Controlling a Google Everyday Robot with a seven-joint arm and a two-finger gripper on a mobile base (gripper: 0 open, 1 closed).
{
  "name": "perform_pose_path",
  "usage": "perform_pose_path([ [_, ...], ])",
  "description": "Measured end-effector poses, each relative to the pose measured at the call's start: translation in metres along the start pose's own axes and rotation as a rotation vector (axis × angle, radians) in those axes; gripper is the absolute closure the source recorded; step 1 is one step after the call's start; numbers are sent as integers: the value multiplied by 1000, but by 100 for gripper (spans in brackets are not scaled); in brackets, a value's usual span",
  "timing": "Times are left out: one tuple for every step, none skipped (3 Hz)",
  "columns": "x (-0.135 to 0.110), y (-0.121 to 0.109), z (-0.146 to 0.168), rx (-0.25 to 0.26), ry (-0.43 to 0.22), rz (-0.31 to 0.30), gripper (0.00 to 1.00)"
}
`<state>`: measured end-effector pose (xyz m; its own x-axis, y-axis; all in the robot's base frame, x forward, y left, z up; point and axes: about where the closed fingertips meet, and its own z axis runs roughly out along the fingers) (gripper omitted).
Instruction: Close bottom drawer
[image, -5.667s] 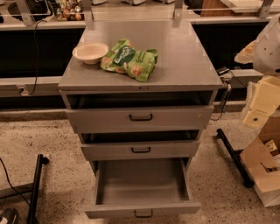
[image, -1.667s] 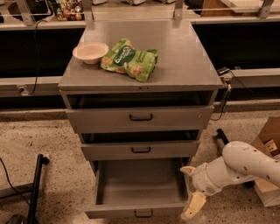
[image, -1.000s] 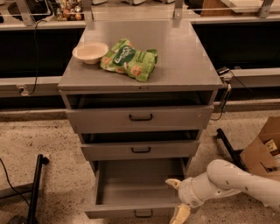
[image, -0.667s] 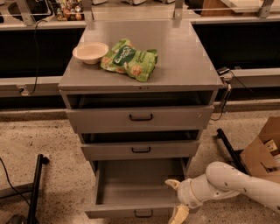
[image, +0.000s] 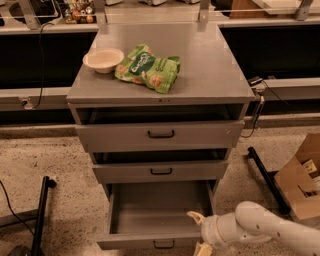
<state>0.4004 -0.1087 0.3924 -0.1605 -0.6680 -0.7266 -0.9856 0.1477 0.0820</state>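
The bottom drawer (image: 156, 214) is a grey metal drawer, pulled far out of the cabinet and empty inside. Its small black bar handle (image: 164, 244) shows at the lower edge of the camera view. My gripper (image: 199, 233) is at the right end of the drawer's front panel, on my white arm (image: 260, 230), which reaches in from the right. Its cream fingers are spread, one fingertip (image: 194, 216) over the drawer's inside corner and the other outside the front panel.
The mid-width drawer (image: 160, 171) and the widest top drawer (image: 160, 134) each stand slightly out. A bowl (image: 103, 59) and a green snack bag (image: 148, 67) lie on the cabinet top. A cardboard box (image: 300, 182) and a black bar (image: 265, 177) are on the right, a black pole (image: 40, 215) on the left.
My arm came down from the upper right and moved left to the bottom drawer's front right corner. The drawer stands as far out as before.
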Motion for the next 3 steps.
perform_pose_path([
  [8,9,7,-6,-19,-42,0],
  [34,-11,15,54,-10,14,0],
  [77,-31,46,142,-40,74,0],
])
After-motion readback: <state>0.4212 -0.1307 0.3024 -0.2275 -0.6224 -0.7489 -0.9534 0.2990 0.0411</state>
